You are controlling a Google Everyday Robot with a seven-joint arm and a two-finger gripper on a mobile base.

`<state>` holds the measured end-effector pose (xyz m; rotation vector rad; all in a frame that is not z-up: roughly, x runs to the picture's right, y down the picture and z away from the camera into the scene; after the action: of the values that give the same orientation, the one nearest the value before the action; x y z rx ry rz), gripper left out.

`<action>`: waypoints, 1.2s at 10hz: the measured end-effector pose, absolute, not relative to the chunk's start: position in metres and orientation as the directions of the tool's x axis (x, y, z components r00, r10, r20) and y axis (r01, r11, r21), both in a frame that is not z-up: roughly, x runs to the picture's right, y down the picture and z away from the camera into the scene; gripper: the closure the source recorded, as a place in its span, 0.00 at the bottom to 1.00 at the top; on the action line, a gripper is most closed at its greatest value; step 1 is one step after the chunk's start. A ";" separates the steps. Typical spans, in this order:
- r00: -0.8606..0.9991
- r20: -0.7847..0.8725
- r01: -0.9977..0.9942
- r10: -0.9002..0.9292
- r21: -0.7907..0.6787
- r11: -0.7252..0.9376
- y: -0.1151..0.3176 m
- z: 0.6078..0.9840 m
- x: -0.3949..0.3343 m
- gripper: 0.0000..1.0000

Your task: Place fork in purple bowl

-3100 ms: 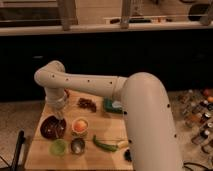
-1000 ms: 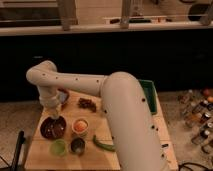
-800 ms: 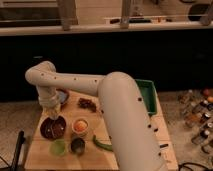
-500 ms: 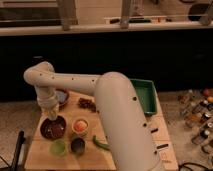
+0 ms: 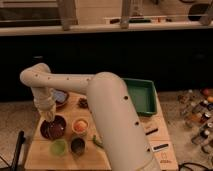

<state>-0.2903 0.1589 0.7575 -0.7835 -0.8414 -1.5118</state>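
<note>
The purple bowl [image 5: 52, 128] sits at the left of the wooden table, wide and dark maroon. My gripper [image 5: 48, 117] hangs shut just above the bowl's far left rim, at the end of the white arm that bends in from the lower right. I cannot make out the fork; if it is at the gripper, the wrist and the dark bowl hide it.
A bluish bowl [image 5: 61, 97] stands behind the gripper. A small bowl with something orange [image 5: 80, 125], a green cup [image 5: 59, 146], a dark cup [image 5: 77, 145] and a green pepper [image 5: 96, 141] lie in front. A green tray [image 5: 141, 95] is at the right, with bottles [image 5: 200, 117] beyond.
The arm's big link has swung further left across the table. The gripper has stayed shut over the purple bowl, dipping slightly.
</note>
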 end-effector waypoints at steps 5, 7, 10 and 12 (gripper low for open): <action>-0.103 0.857 0.995 -0.505 0.081 -0.064 0.162 0.759 -0.289 0.98; -0.105 0.861 0.994 -0.497 0.085 -0.064 0.163 0.759 -0.290 0.97; -0.103 0.871 0.995 -0.480 0.084 -0.061 0.162 0.761 -0.287 0.73; -0.105 0.873 0.994 -0.476 0.084 -0.065 0.164 0.761 -0.288 0.52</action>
<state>-0.2880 0.1644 0.7608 -0.8122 -0.8769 -1.5064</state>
